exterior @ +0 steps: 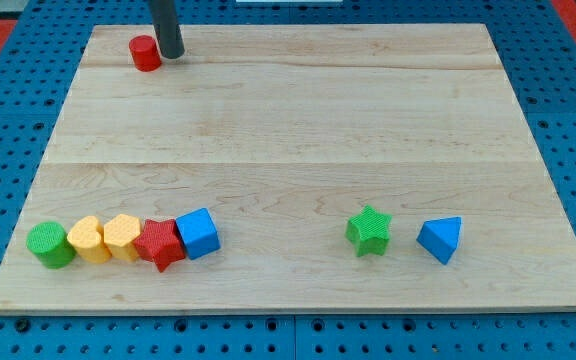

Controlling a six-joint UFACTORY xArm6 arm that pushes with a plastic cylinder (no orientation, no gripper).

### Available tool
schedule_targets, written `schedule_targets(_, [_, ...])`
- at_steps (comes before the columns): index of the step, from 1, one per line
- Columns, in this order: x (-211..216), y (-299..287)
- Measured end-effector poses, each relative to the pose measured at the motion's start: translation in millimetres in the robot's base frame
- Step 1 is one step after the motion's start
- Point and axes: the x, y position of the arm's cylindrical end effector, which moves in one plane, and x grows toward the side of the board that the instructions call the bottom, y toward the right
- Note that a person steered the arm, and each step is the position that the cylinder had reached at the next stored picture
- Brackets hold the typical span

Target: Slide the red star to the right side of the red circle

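The red star (160, 244) lies near the view's bottom left, in a row of blocks, touching the yellow hexagon (122, 236) on its left and the blue cube (199, 233) on its right. The red circle (145, 53), a short cylinder, stands near the board's top left corner. My tip (171, 56) rests on the board just right of the red circle, touching it or nearly so, far above the red star.
A green cylinder (49, 245) and a yellow block (89, 239) start the bottom row at the left. A green star (369, 231) and a blue triangle (440, 239) lie at the bottom right. The wooden board (298, 130) sits on a blue pegboard.
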Motion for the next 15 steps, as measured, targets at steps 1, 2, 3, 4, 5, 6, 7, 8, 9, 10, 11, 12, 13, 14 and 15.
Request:
schedule_targets(1, [11, -8])
schedule_targets(2, [12, -20])
schedule_targets(3, [12, -48])
schedule_targets(4, [17, -16])
schedule_targets(5, [55, 37])
schedule_targets(6, [79, 95])
schedule_targets(7, [94, 175])
schedule_targets(8, [135, 237])
schedule_targets(9, [191, 264])
schedule_targets(10, [243, 243])
schedule_targets(11, [241, 199])
schedule_targets(12, [249, 188])
schedule_targets(13, [305, 177])
schedule_targets(14, [339, 136])
schedule_targets(15, [332, 69])
